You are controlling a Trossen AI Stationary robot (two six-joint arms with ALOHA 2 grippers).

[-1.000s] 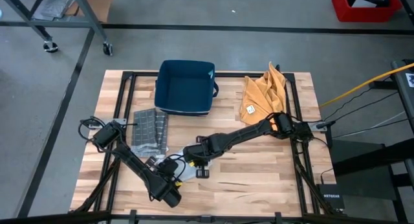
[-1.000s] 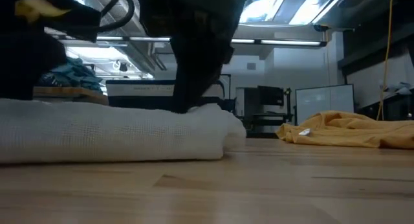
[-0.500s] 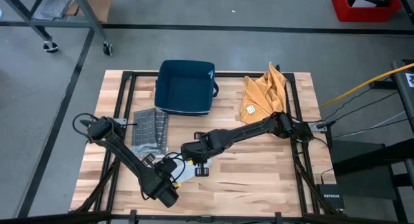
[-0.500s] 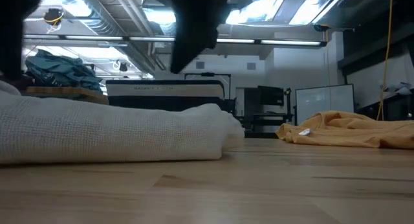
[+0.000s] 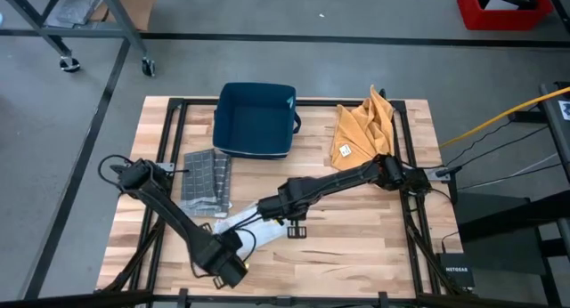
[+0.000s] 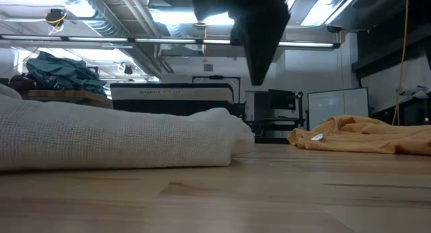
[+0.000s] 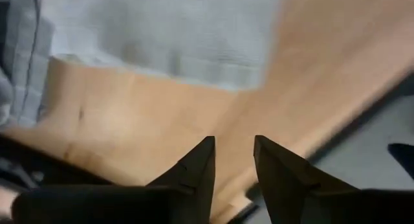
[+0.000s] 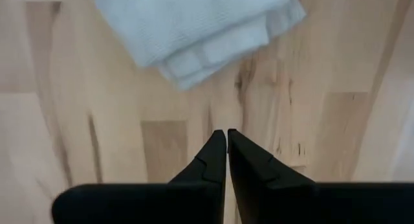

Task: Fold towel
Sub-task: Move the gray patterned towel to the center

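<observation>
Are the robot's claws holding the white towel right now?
No. The left gripper is open and empty; the right gripper is shut on nothing. The white towel lies folded on the table.

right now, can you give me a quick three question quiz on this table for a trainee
1. True or false: the right gripper is holding the white towel.
2. Which is nearest the blue bin: a) orange cloth b) grey checked cloth c) left gripper?
3. Fill in: the white towel lies ___ on the table.

Key: 1 false, its fingers are shut on nothing. 2 b. 3 folded.
</observation>
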